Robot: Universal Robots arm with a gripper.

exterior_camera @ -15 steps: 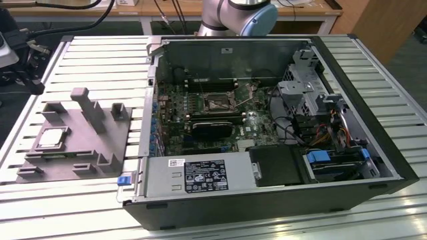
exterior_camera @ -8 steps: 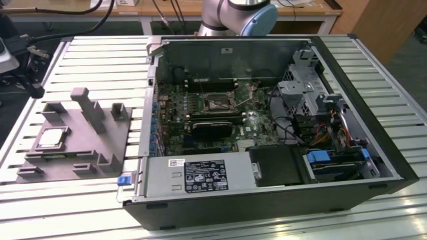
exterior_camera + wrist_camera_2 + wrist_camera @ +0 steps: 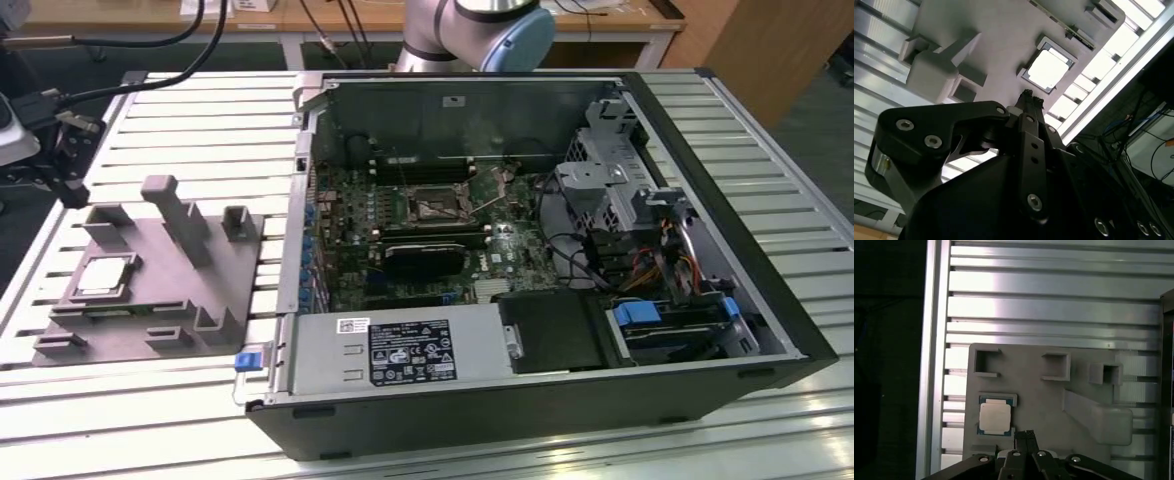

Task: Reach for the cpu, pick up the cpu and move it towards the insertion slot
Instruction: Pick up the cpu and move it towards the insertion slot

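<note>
At the exterior view's left, a grey fixture plate [image 3: 147, 290] lies on the slatted aluminium worktop [image 3: 174, 420]. The one cpu [image 3: 104, 276] rests flat in its shallow square pocket near the plate's outer edge, silver top upward. In the first wrist view the plate also carries one tall post [image 3: 1099, 420] and three small open blocks in a row. The single tool [image 3: 1025, 435] hangs over this plate with its fingertips drawn together on nothing. The cpu [image 3: 994, 417] lies well below those tips, off to one side and a little ahead, not touching. The second wrist view agrees: the tips [image 3: 1028, 95] point toward a corner of the pocket and the chip [image 3: 1049, 69] sits beyond them. The chip is square, so it offers no long axis to line up with. Moving right in the exterior view, the open computer case [image 3: 534, 410] stands beside the plate. The one insertion slot [image 3: 434, 205], a thin metal frame around a dark centre, sits on the motherboard well apart from the cpu, with the case wall between them. A black finned block [image 3: 427, 255] lies just beside the slot, and the drive cage [image 3: 601, 190] is farthest right.
</note>
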